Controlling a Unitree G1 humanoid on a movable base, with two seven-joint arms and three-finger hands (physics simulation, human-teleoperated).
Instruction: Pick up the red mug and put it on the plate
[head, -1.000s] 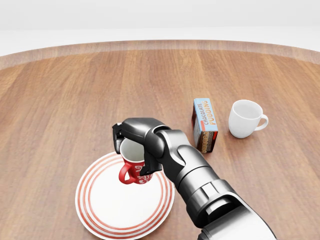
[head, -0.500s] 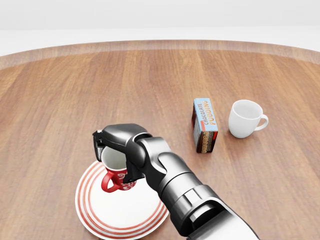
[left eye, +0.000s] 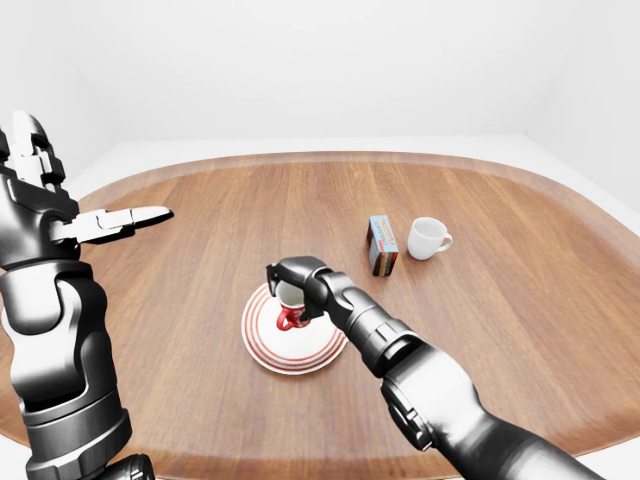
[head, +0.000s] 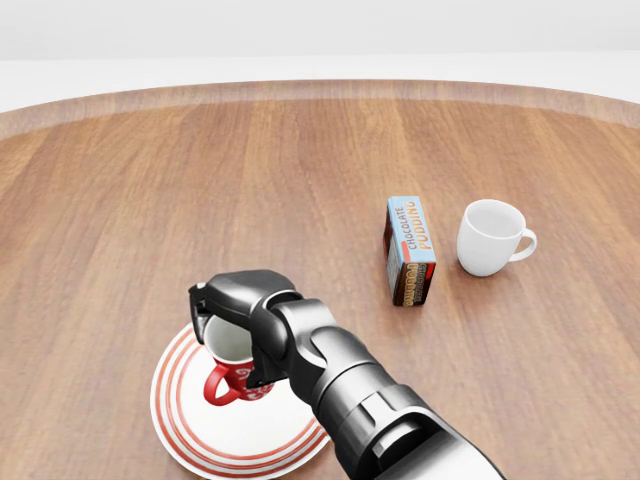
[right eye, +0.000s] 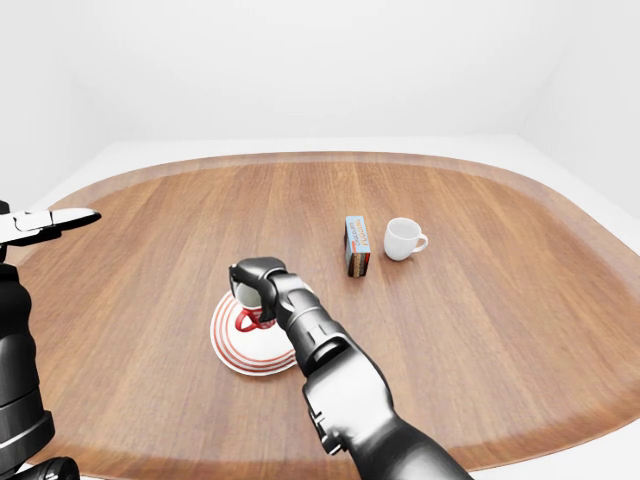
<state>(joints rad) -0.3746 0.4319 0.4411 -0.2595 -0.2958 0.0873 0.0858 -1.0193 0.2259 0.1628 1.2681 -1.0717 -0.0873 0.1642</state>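
Head view is showing the right robot hand (head: 235, 312), a glossy dark-metal assembly of rounded segments, gripping the red mug (head: 233, 368) with its fingers closed over the rim and one side of the cup. The mug, smooth and cylindrical with a pale interior and a looped red handle turned toward the view's left, is sitting upright over the upper left part of the plate (head: 190, 437); whether its base is touching the plate's surface cannot be told. The plate is round and white, ringed with thin concentric red stripes near its edge, and is lying flat on the desk (head: 200, 190), a broad rounded slab of warm brown wood with grain running top to bottom and a lighter band along its rim.

To the view's right, well apart from the plate, a small rectangular chocolate pudding box (head: 408, 250) is lying on the wood, blue-faced with brown ends. Just beside it, farther right, a plain white mug (head: 490, 238) is standing upright, its handle pointing right.

In the left-eye view, the left robot hand (left eye: 95, 222) is hanging raised at the left edge, away from everything on the desk, its pale-tipped fingers spread open and holding nothing.
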